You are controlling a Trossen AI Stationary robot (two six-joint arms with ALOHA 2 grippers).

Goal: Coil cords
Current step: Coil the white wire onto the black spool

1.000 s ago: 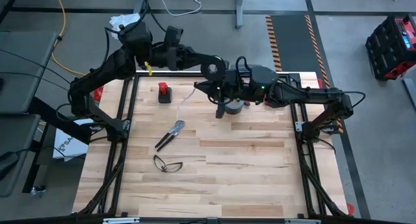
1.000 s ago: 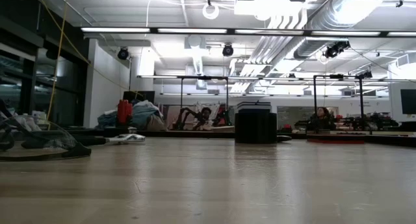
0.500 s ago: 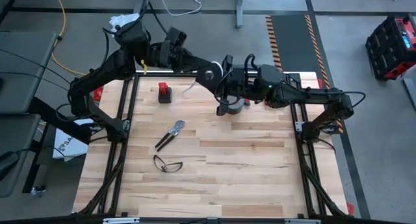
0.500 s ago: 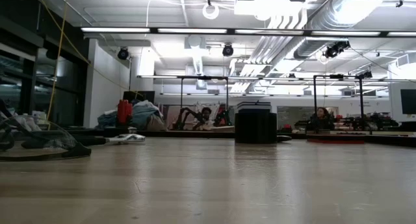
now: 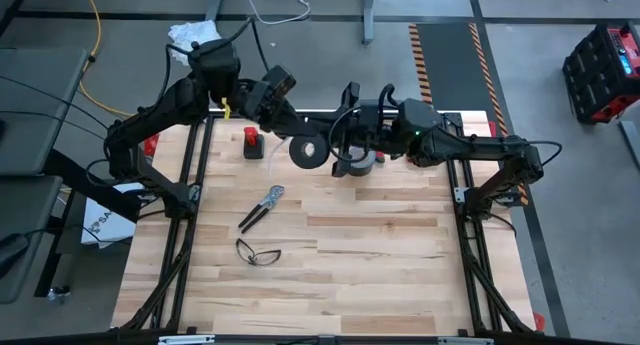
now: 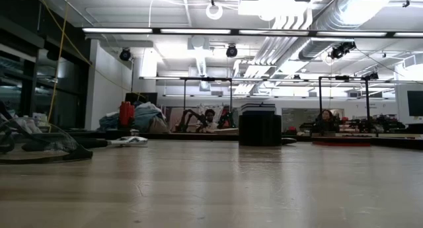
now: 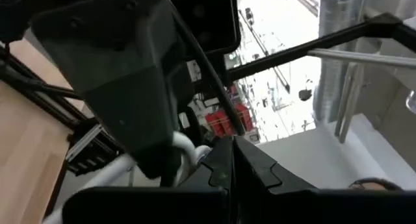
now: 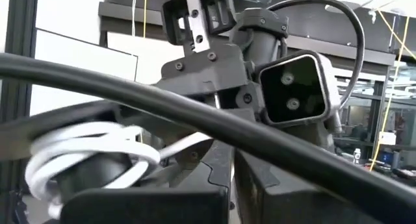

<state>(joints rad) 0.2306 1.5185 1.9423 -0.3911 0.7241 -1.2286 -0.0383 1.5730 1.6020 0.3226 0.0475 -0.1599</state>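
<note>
The white cord [image 8: 84,149] is wound in loops on a small black round spool [image 5: 308,152], which hangs above the far part of the wooden table [image 5: 380,255]; from above, the spool's round face with its pale centre looks upward, and the cord's loops run around it, so it shows no clear long axis. The spool sits between the two grippers. The left gripper [image 5: 300,145] reaches in from the far left and the right gripper [image 5: 340,150] from the right; both have their fingers pressed together, and the right wrist view shows the cord loops just past the right fingers [image 8: 221,178], though which gripper actually grips the spool cannot be told. Just beside them on the table stands a grey tape roll [image 5: 362,163]. Nearer the left edge are a red-and-black object [image 5: 253,143], pliers [image 5: 262,206] and safety glasses [image 5: 258,252], all well apart from the spool.
</note>
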